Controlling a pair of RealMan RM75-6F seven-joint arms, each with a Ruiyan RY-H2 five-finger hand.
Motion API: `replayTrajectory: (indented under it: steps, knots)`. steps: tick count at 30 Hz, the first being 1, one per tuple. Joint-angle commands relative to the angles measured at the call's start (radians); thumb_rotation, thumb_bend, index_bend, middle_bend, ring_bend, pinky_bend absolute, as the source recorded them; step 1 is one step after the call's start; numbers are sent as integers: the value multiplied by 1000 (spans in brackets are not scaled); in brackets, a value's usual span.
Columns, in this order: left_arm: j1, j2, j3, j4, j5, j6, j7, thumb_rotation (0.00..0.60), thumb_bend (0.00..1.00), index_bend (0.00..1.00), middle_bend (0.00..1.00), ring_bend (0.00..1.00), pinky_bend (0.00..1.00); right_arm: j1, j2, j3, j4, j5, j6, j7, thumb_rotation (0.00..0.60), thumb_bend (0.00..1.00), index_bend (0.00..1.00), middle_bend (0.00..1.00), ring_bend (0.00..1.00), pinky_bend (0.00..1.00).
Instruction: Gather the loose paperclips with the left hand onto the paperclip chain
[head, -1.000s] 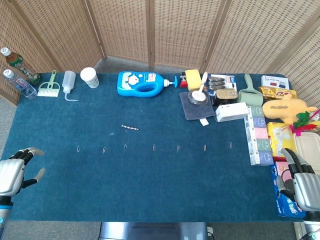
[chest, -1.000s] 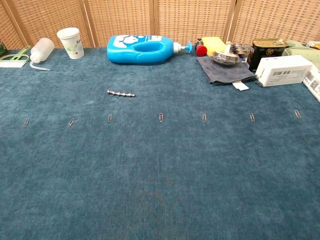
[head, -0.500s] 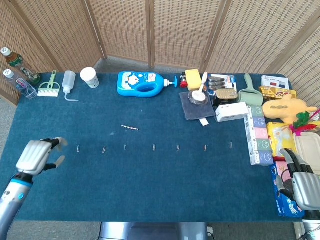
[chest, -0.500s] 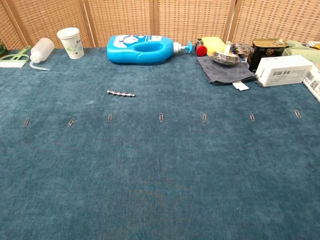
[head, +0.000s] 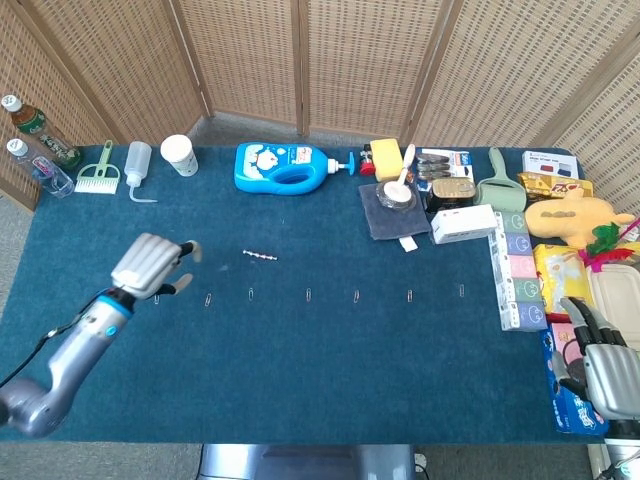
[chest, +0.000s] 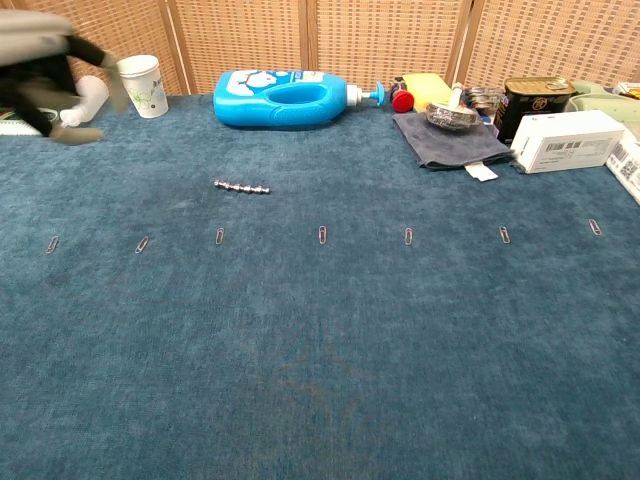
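The short paperclip chain (head: 259, 255) (chest: 241, 186) lies left of centre on the blue cloth. Below it, several loose paperclips form a row across the table, from one clip (head: 207, 299) (chest: 142, 244) at the left to another clip (head: 461, 290) (chest: 595, 227) at the right. My left hand (head: 150, 265) (chest: 45, 70) hovers over the left end of that row, left of the chain, fingers spread and holding nothing; it is blurred in the chest view. My right hand (head: 600, 365) hovers at the table's near right corner, fingers apart and empty.
Along the back edge stand a blue detergent bottle (head: 285, 166), a white cup (head: 179, 155), a squeeze bottle (head: 137, 165) and a small brush (head: 98, 175). A grey cloth (head: 390, 215), a white box (head: 463, 223) and packs of goods crowd the right side.
My left hand has swung from the table's near left corner forward and rightward, up to the left end of the paperclip row. The right hand, chain and clips have not moved.
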Motion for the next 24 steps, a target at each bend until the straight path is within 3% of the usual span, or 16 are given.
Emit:
replayTrajectory:
  steps: [1,10,18,24]
  knots:
    - [-75,-70,-25,71,-55,-67,25,600,329,427,1000,1000,1000,2,-2,1,4,-2,-1,3,600,511,0,117,107,227]
    - [-159,-190,-36,173,-128,-82,91,600,348,513,1000,1000,1000,5,-8,3,23,2,-5,23,600,510,0,117,106,227]
    - [-225,-278,-34,265,-191,-122,133,600,315,431,1000,1000,1000,13,-4,7,33,8,-18,36,600,510,0,117,106,227]
    - [-264,-340,-30,340,-220,-137,143,600,313,437,1000,1000,1000,16,-3,12,38,16,-23,41,600,511,0,117,106,227]
